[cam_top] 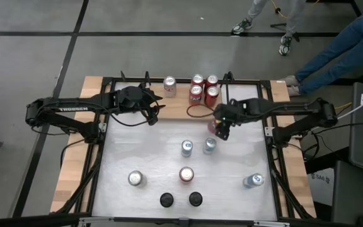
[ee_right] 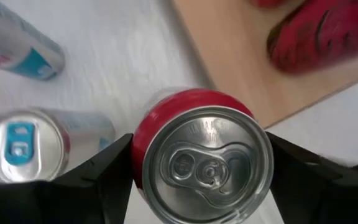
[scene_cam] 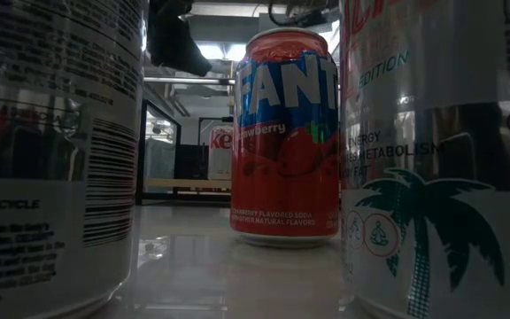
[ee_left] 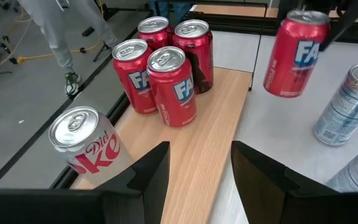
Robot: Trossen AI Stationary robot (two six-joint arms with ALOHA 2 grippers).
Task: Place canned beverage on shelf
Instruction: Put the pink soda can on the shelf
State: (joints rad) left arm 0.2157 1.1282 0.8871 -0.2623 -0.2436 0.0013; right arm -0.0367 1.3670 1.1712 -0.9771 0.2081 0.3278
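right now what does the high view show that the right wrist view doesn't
Only the high view shows the whole table, both arms, the left tool partly open over the shelf's left part, the silver can on the shelf, two black cans at the near edge, and people's legs beyond the table.

Only the right wrist view shows the held can's top close up, with a finger on each side.

Both show the right tool shut on a red can, the shelf edge, red cans on it, and two slim cans.
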